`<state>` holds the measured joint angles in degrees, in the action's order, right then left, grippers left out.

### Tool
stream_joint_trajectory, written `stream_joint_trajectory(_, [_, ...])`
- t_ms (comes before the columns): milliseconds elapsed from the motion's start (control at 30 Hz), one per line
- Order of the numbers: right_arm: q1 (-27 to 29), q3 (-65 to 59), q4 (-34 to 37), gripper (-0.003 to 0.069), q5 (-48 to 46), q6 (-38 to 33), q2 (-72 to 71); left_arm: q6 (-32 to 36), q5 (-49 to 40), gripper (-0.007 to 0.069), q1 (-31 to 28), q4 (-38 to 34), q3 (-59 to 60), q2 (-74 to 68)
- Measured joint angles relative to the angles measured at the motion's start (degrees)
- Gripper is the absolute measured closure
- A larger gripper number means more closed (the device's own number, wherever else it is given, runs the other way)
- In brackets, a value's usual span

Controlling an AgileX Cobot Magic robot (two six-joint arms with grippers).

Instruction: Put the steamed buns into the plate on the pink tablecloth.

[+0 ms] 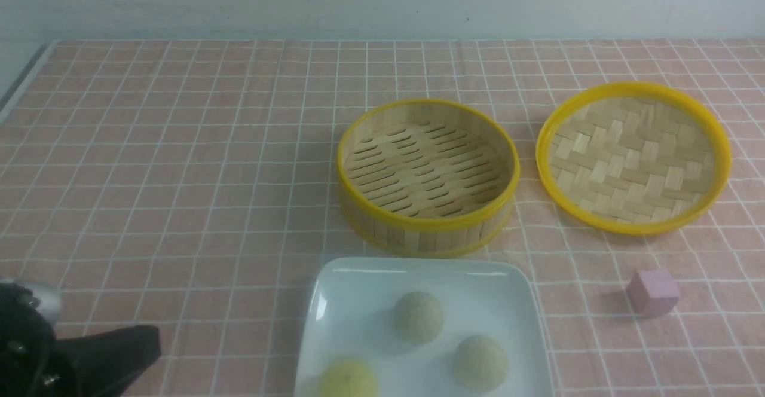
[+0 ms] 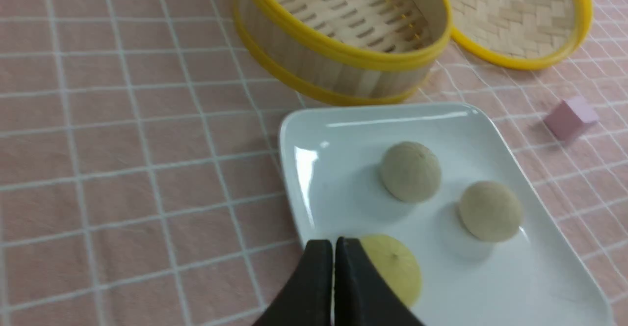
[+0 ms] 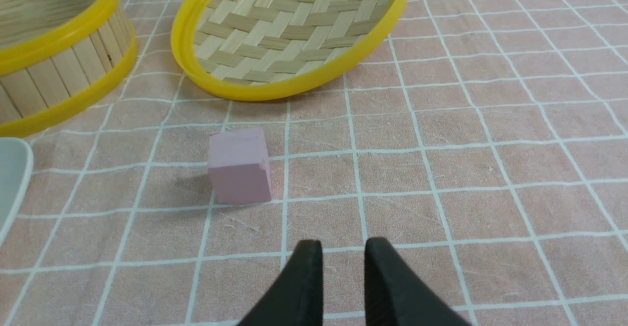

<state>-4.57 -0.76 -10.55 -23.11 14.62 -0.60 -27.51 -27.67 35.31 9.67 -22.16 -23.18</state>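
all three steamed buns (image 2: 410,171) sit apart inside the plate (image 2: 304,134) on the pink tablecloth (image 2: 122,144), and the left gripper (image 2: 333,247) hovers with its fingers (image 2: 316,277) pressed together on nothing, the yellow bun (image 2: 395,267) well away from their tips. over on the right gripper (image 3: 343,250), the fingers (image 3: 304,277) stand slightly parted and empty above the counter, pink cube (image 3: 239,171) just ahead of them.
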Motion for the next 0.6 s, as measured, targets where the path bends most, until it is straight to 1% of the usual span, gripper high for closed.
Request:
stream_joint_trajectory(33, [0.00,0.00,0.00,0.0539,0.00,0.00,0.00,1.08,0.27,0.0593,-1.49,-0.24,0.67,1.41])
stream_joint_trajectory(67, [0.00,0.00,0.00,0.0537,0.00,0.00,0.00,3.05,1.04,0.0591,-5.14,-0.34,2.72,3.79])
stream_joint_trajectory(133, [0.00,0.00,0.00,0.0533,0.00,0.00,0.00,5.46,2.67,0.0587,-10.59,-0.56,6.61,8.10])
stream_joint_trajectory(167, [0.00,0.00,0.00,0.0532,0.00,0.00,0.00,5.63,2.83,0.0587,-11.15,-0.56,7.03,8.54])
stream_joint_trajectory(200, [0.00,0.00,0.00,0.0529,0.00,0.00,0.00,6.78,3.91,0.0584,-14.98,-0.85,10.08,11.63])
stream_joint_trajectory(300, [0.00,0.00,0.00,0.0525,0.00,0.12,0.00,7.41,4.61,0.0584,-21.89,-1.38,15.44,17.17])
stream_joint_trajectory(367, [0.00,0.00,0.00,0.0525,0.00,0.12,0.00,7.64,4.78,0.0582,-27.70,-1.43,19.57,20.28])
stream_joint_trajectory(500, [0.00,0.00,0.00,0.0525,0.00,0.12,0.00,7.82,5.16,0.0575,-34.08,-1.31,23.01,23.18])
stream_joint_trajectory(600, [0.00,0.00,0.00,0.0524,0.00,0.12,0.00,7.93,5.70,0.0574,-36.47,-1.24,23.14,23.77])
